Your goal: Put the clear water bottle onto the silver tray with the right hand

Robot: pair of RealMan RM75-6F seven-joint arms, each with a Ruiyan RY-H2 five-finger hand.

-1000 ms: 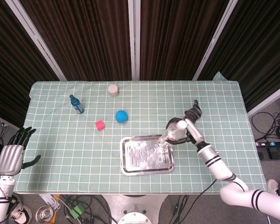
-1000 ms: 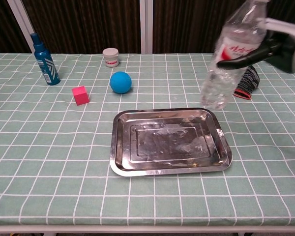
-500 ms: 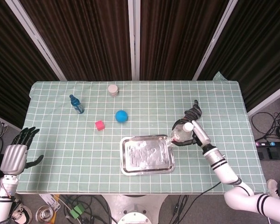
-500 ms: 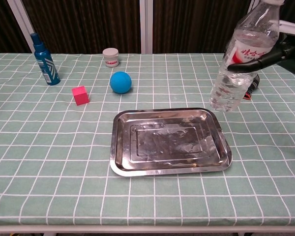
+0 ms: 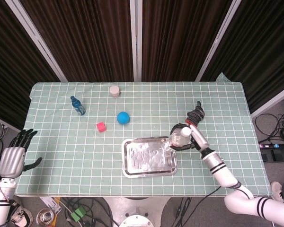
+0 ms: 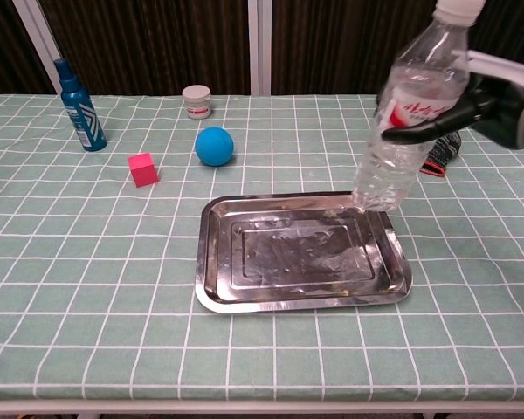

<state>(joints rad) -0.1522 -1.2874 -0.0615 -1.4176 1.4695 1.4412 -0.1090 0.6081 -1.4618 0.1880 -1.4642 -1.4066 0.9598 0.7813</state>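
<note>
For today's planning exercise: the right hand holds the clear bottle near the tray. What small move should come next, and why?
Probably shift it slightly further left over the silver tray, then lower. The right hand grips the clear water bottle tilted, its base at the tray's far right corner and seemingly not yet resting flat inside.

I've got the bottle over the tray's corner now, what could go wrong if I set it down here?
The water bottle is tilted, and its base hangs over the tray's far right rim, so it may land half on the rim and tip. The right hand grips it around the middle, near the label, so the base could swing. A black and red thing lies just behind.
</note>
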